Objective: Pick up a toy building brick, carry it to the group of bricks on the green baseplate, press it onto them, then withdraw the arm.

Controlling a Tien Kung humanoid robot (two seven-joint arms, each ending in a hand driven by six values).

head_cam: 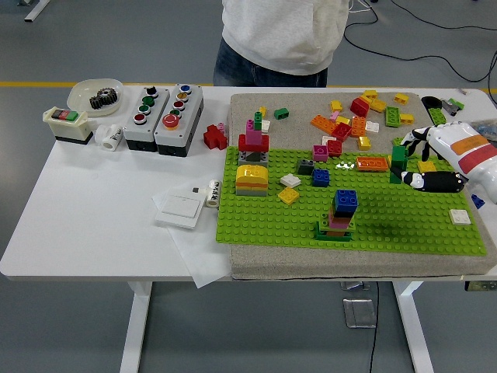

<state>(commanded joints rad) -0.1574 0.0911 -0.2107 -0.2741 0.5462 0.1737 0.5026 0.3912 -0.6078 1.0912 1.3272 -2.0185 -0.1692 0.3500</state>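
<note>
Reaching in from the right, the right hand (419, 159) had its fingers curled around a green brick (398, 160), apparently held above the far right part of the green baseplate (404, 225). The brick stack (339, 214), blue on top, stood well apart to the left. A person (276, 35) stood behind the table (93, 217).

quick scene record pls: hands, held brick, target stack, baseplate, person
right hand: shut on green brick, lifted above the right part of the baseplate
left hand: not in view
target stack: blue brick on top, green base, near the baseplate's front edge, left of the hand
green baseplate: on a grey mat
loose bricks: scattered on the mat behind the baseplate
person: standing at the far side, hands not visible
</note>
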